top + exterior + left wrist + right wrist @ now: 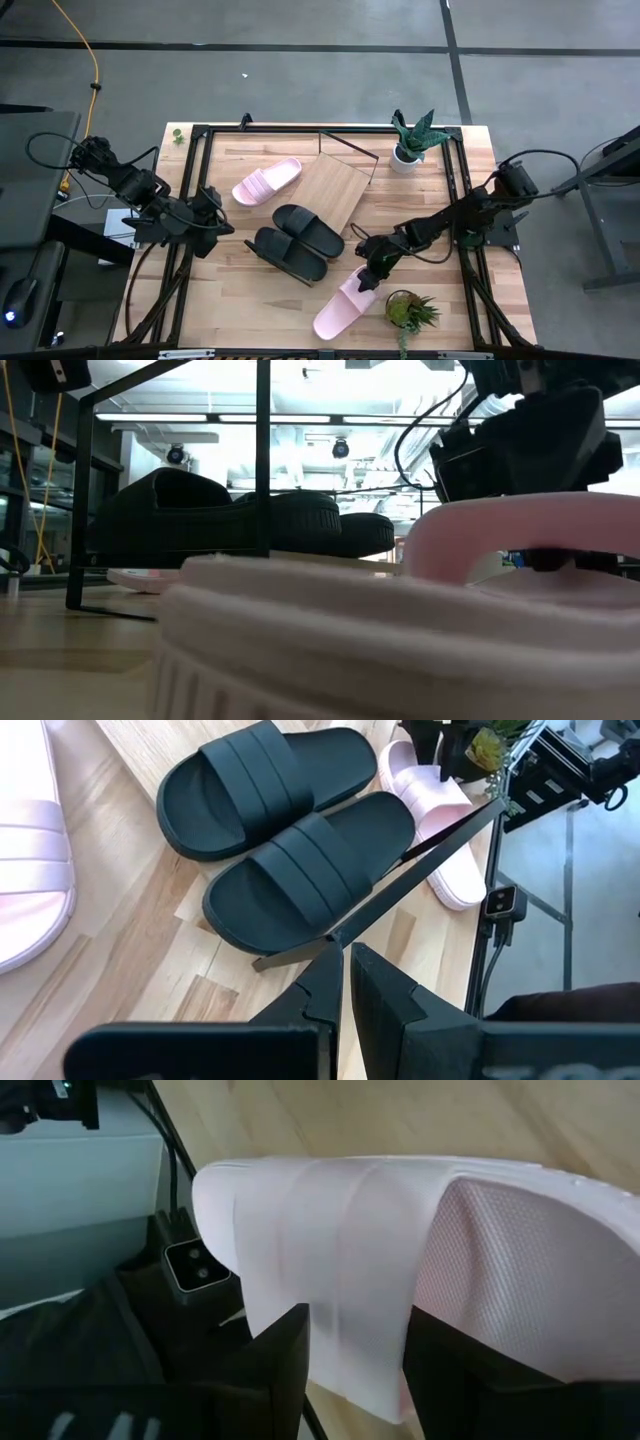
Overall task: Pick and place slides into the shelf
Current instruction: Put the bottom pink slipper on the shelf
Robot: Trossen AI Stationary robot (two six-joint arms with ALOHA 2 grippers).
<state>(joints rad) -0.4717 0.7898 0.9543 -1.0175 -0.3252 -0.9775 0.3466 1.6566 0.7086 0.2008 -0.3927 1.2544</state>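
Observation:
Two black slides (300, 240) lie side by side at mid table, soles down, on the shelf (335, 185), a light board on a black wire frame. One pink slide (267, 183) lies left of the shelf. The other pink slide (338, 308) lies near the table's near edge, and my right gripper (368, 272) is part open around its strap. My left gripper (218, 218) is shut and hovers at the table's left side, left of the black slides (300, 870), touching nothing. My right gripper (350, 1315) has the near pink slide's wide strap (340, 1260) between its two fingers (285, 1345), which stand on either side of the strap. It comes slanting down from the table's right. The slide's heel end (330, 630) looks to be low on the table; whether the toe end is raised I cannot tell.
A potted plant (412, 140) stands at the far right corner and another (410, 310) right beside the near pink slide, near the near edge. A black metal frame (200, 135) runs round the tabletop. Bare wood (240, 300) shows at the near left.

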